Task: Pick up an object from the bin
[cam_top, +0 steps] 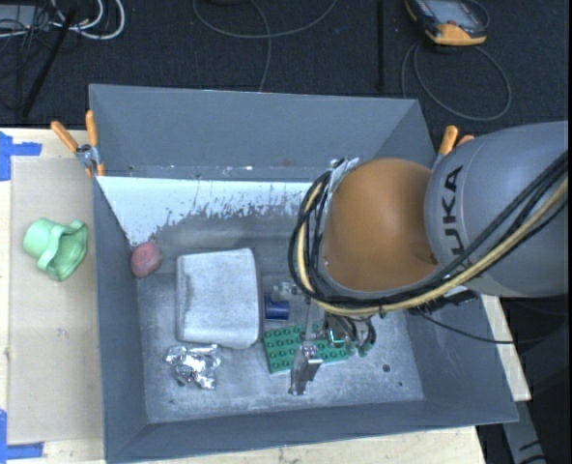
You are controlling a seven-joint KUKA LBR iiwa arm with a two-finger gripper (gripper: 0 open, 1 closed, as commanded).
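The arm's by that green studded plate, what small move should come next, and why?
Probably a slight descent onto the green studded plate: the end effector hangs over its front edge, and the white block and crumpled foil lie apart from it.

The only legible lettering was the black brand name KUKA, first letter partly hidden, printed on the grey arm [499, 211] beside its orange cover [378, 225]
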